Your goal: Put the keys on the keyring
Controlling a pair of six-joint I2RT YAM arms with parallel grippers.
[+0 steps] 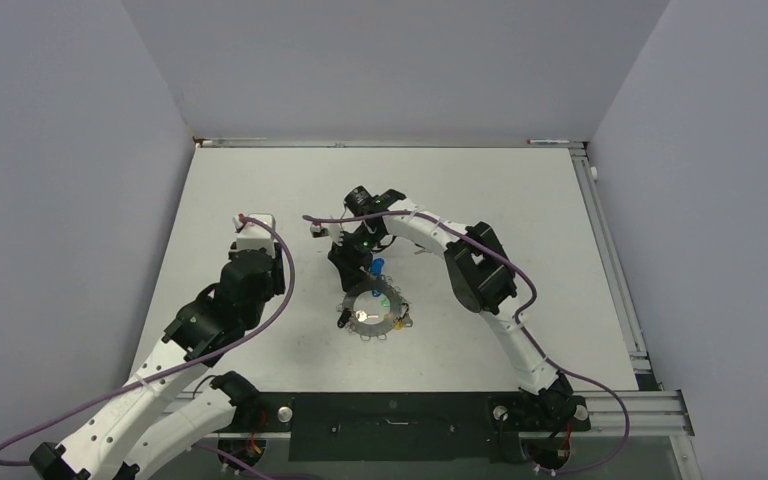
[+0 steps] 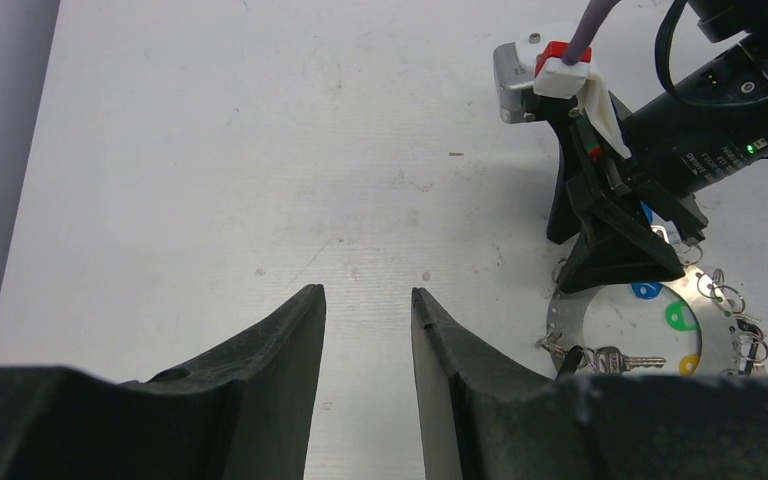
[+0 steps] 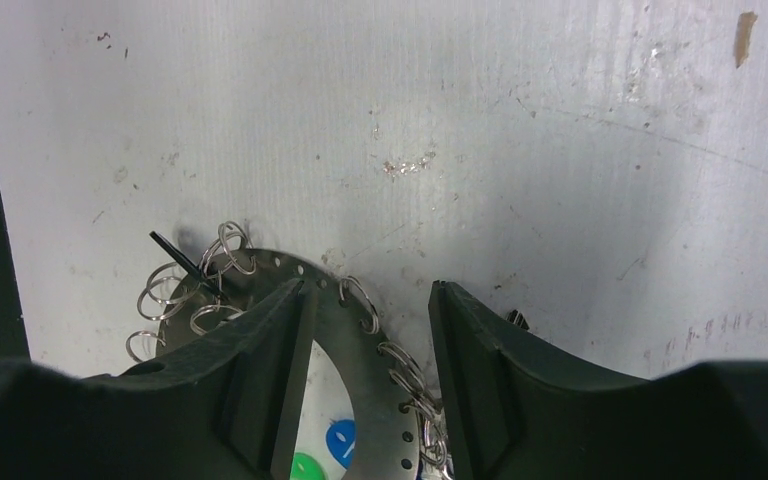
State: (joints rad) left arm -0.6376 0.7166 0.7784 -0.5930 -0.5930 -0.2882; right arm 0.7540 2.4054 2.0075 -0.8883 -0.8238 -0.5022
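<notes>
The keyring (image 1: 363, 298), a flat grey ring with small wire loops round its rim, lies mid-table. Keys hang from it: a blue head (image 2: 646, 291), a green head (image 2: 680, 316), a yellow head (image 2: 689, 364) and a silver blade (image 2: 632, 360) lie in its hole. My right gripper (image 3: 368, 290) is open and straddles the ring's band (image 3: 360, 360), one finger over the hole and the other outside the rim. Off to the ring's left, my left gripper (image 2: 368, 292) is open over bare table with nothing between its fingers.
Loose wire loops (image 3: 175, 295) bunch at the ring's near left side, with a thin black piece (image 3: 175, 258) across them. The right arm (image 1: 480, 275) arches over the table's right half. Grey walls enclose the table (image 1: 260, 180) on three sides.
</notes>
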